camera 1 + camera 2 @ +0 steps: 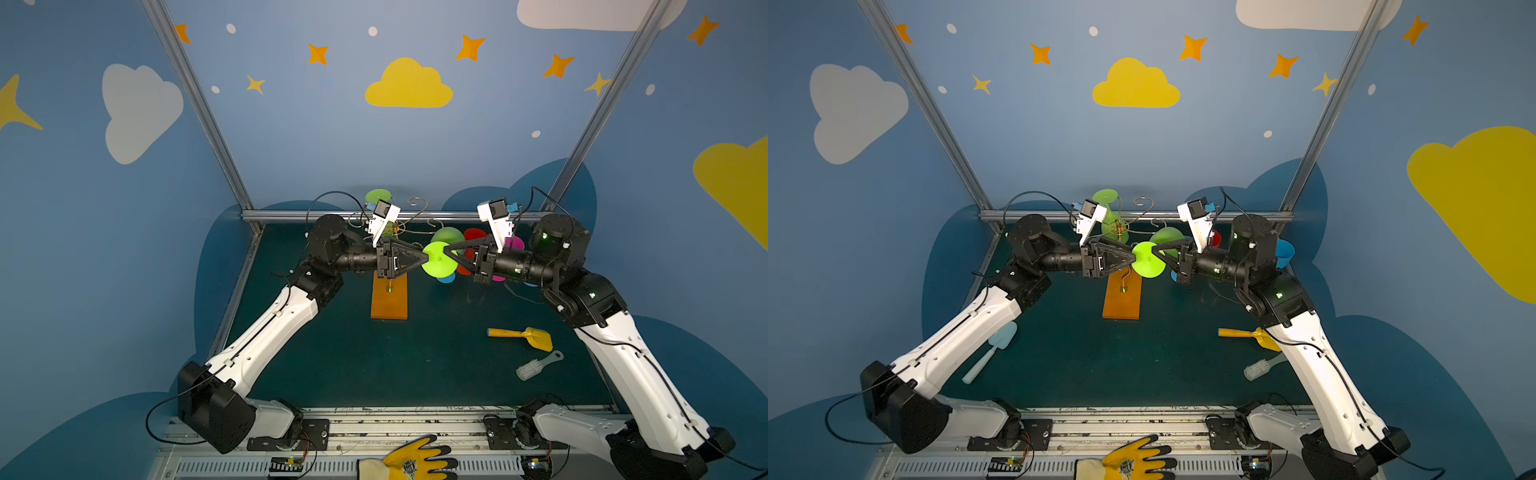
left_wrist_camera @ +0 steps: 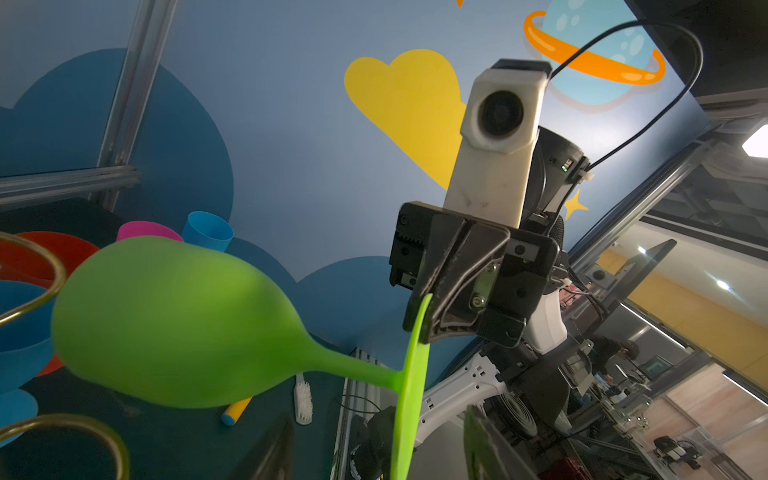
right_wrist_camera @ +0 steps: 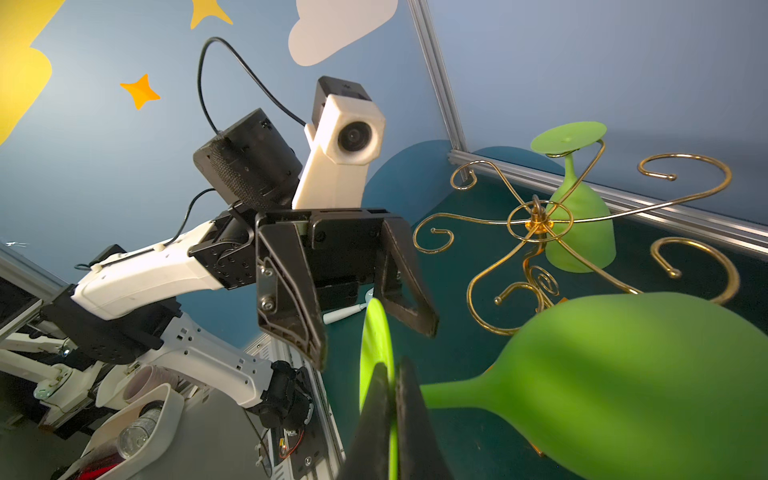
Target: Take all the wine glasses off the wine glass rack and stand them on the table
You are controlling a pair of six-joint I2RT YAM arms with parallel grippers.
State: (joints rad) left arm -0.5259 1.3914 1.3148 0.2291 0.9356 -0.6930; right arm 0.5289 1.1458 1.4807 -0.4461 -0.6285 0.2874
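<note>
A bright green wine glass (image 1: 436, 259) (image 1: 1148, 259) lies on its side in the air between my two grippers, clear of the wine glass rack (image 1: 389, 299) (image 1: 1122, 299). My right gripper (image 1: 446, 249) (image 3: 392, 382) is shut on the rim of the glass's flat foot. My left gripper (image 1: 426, 257) (image 2: 376, 444) is open, its fingers standing on either side of the foot's opposite edge with gaps. The bowl (image 2: 174, 320) (image 3: 623, 374) points towards the back. A second green glass (image 1: 378, 196) (image 3: 577, 224) hangs upside down on the gold wire arms (image 3: 536, 220).
Coloured cups and bowls (image 1: 473, 237) (image 2: 208, 230) stand at the back right behind my right arm. A yellow scoop (image 1: 536, 337) and a white brush (image 1: 532, 368) lie front right. A pale blue spatula (image 1: 992, 353) lies under my left arm. A yellow glove (image 1: 415, 457) rests on the front rail.
</note>
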